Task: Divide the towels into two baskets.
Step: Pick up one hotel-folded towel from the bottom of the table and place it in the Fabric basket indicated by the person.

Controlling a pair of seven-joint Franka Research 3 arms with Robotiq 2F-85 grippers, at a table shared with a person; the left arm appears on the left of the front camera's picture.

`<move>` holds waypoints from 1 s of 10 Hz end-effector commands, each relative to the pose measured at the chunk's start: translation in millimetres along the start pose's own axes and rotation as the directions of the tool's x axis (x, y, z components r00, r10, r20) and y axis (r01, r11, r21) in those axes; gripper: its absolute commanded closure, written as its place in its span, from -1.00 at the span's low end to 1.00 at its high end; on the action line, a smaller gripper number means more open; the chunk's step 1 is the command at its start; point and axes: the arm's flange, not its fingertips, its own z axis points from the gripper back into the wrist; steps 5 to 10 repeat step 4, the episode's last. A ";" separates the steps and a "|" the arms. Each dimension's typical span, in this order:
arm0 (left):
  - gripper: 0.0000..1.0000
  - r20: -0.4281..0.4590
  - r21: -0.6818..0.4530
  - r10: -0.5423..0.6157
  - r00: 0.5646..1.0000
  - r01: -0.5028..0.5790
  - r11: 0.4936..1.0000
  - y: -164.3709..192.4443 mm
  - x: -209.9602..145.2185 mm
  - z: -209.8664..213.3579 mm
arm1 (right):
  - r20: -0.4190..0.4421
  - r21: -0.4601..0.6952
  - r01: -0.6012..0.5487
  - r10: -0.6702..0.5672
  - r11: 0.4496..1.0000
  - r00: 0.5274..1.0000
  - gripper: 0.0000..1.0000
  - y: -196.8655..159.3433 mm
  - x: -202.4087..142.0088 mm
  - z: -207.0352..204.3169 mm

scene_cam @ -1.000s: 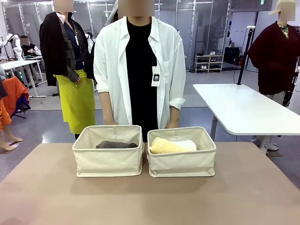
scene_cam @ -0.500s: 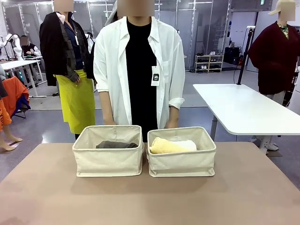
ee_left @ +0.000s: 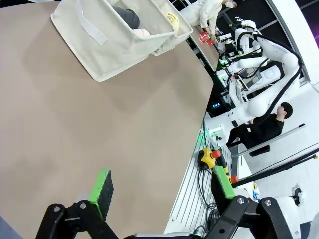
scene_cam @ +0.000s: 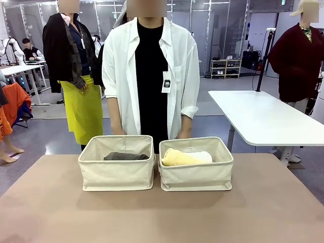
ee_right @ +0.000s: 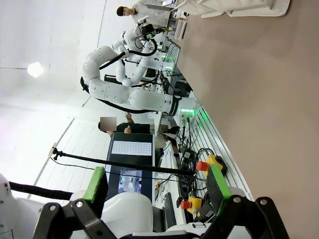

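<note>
Two beige canvas baskets stand side by side at the far middle of the table. The left basket [scene_cam: 116, 169] holds a dark grey towel [scene_cam: 126, 156]. The right basket [scene_cam: 196, 171] holds a yellow towel [scene_cam: 177, 158] with a white towel [scene_cam: 202, 156] behind it. In the left wrist view the nearer basket [ee_left: 107, 42] shows the grey towel [ee_left: 128, 17] and a bit of pale pink towel [ee_left: 142, 33]. My left gripper [ee_left: 162, 186] is open over bare table, far from the baskets. My right gripper [ee_right: 157, 184] is open too, past the table's edge, with a basket [ee_right: 239, 7] far off.
A person in a white shirt [scene_cam: 152, 76] stands just behind the baskets, hands [scene_cam: 185, 134] low behind their rims. The brown tabletop [scene_cam: 162, 217] lies bare in front of the baskets. A white table [scene_cam: 263, 119] stands at the back right.
</note>
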 end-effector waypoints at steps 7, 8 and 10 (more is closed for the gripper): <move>-1.00 0.015 -0.007 0.002 1.000 -0.002 1.000 -7.0 -2.5 0.0 | 0.007 -0.008 -0.005 0.006 1.000 1.000 -1.00 2.1 -1.6 -2.9; -1.00 0.015 -0.007 0.002 1.000 -0.002 1.000 -7.0 -2.5 0.0 | 0.007 -0.008 -0.005 0.006 1.000 1.000 -1.00 2.1 -1.6 -2.9; -1.00 0.015 -0.007 0.002 1.000 -0.002 1.000 -7.0 -2.5 0.0 | 0.007 -0.008 -0.005 0.006 1.000 1.000 -1.00 2.1 -1.6 -2.9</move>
